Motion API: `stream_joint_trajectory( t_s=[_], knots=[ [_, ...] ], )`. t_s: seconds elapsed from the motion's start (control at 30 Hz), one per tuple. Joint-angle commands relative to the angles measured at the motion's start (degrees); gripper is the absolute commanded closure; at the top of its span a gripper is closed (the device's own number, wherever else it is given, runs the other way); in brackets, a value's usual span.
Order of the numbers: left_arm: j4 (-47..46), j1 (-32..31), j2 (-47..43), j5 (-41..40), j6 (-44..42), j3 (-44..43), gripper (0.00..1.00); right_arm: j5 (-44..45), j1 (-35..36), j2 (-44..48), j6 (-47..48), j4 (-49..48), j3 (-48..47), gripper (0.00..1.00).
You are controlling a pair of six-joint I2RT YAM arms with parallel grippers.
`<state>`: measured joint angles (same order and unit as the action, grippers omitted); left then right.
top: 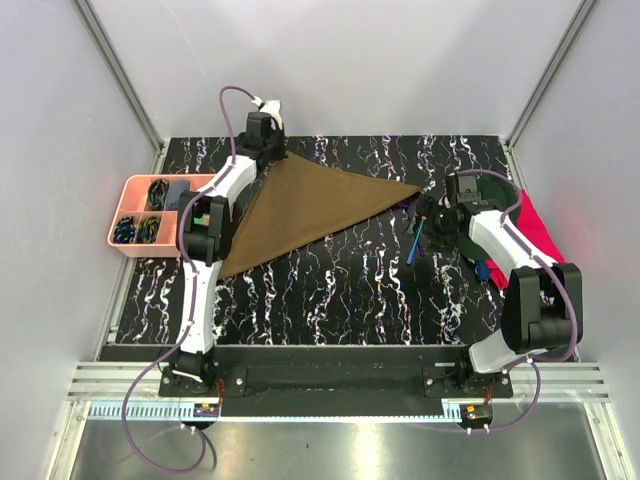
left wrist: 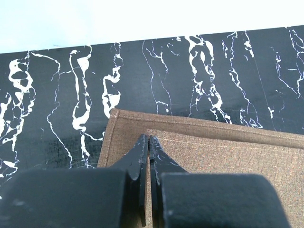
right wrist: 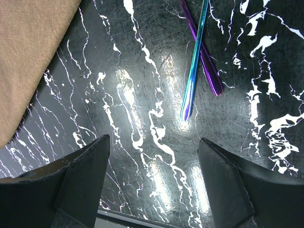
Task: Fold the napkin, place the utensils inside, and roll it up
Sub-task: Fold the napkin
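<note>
Cutlery and cloth, partly out of sight

From above, the right arm point(top: 500, 240) covers all but a blue sliver of the utensils point(top: 413, 247) and part of the red cloth point(top: 540, 230), while the left arm point(top: 215, 215) leaves most of the left edge of the napkin point(top: 310, 205) in sight. At the right wrist, the utensils' upper ends run off the top edge. At the left wrist, the closed left jaws cover the napkin near its corner; whether they pinch it cannot be told. The pink bin point(top: 122, 243) holds things too small to name.
</note>
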<state>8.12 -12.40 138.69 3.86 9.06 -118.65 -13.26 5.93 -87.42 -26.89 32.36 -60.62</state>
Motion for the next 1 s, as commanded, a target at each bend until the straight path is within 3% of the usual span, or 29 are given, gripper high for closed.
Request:
stream_joint_trajectory(
  t_s=[0.0,0.93,0.97],
  knots=[
    [-1.18,0.71,1.49,1.41,0.26,-4.13,1.0,-1.68,-0.22,-0.82,0.79,-1.6,-2.22,0.17],
    [-0.56,1.77,6.59,1.41,0.7,-11.69,1.0,-2.91,-0.22,-4.08,0.88,-2.92,-2.92,0.18],
    [-0.74,1.86,6.68,1.76,0.7,-11.95,0.94,-2.83,-0.22,-4.16,0.88,-2.92,-3.01,0.18]
  ],
)
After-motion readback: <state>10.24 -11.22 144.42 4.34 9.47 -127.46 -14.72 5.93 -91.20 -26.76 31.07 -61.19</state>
